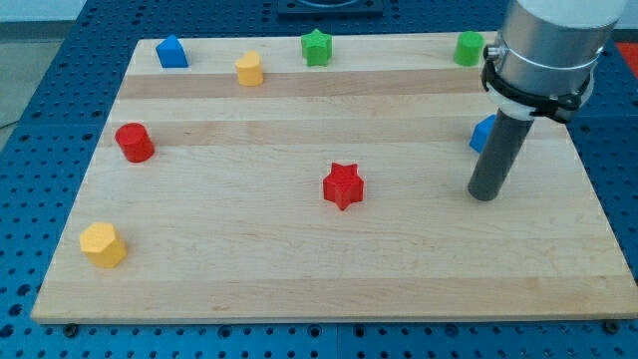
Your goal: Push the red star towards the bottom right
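The red star (343, 185) lies near the middle of the wooden board (329, 269). My tip (483, 194) rests on the board well to the star's right, at about the same height in the view, apart from it. A blue block (481, 133) sits just behind the rod, partly hidden by it.
A red cylinder (134, 143) is at the left. A yellow block (103, 244) is at the bottom left. Along the top edge lie a blue block (171, 52), a yellow block (249, 69), a green star (316, 47) and a green block (468, 48).
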Controlling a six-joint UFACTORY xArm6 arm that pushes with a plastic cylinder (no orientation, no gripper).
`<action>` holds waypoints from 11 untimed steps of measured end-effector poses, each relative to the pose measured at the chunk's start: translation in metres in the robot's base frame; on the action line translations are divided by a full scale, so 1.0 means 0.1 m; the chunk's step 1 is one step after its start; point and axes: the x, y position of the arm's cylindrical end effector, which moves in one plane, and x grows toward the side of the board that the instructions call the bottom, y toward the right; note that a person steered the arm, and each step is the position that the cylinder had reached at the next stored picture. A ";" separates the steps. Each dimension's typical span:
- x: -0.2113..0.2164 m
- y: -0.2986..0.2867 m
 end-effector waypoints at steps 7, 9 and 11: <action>0.15 -0.58; 0.11 -1.21; -0.36 -0.93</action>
